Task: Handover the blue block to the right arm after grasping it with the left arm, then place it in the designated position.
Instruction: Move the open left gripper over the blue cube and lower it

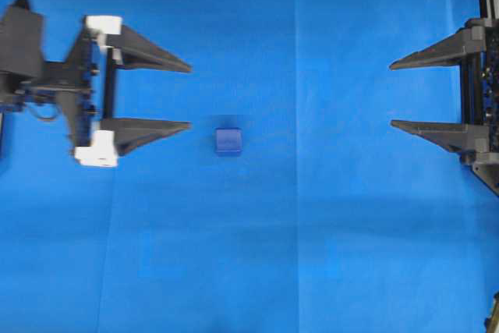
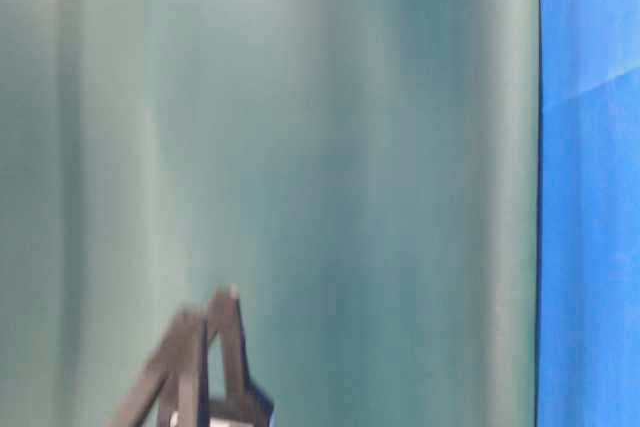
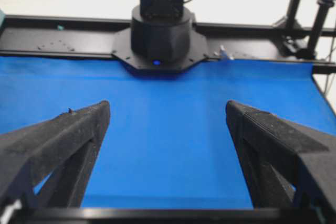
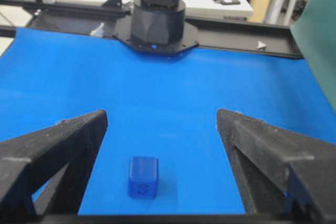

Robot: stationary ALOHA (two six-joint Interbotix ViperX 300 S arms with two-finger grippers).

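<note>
Overhead: my left gripper (image 1: 189,93) stands fully spread and empty at frame left; the blue block (image 1: 228,140) lies just right of my lower fingertip, untouched. My right gripper (image 1: 391,93) waits spread, far right.

Left wrist view: block absent.

Right wrist view: block (image 4: 143,177) at lower centre.

Step 1, approach. Next: shift toward frame bottom, straddle, close.
</note>
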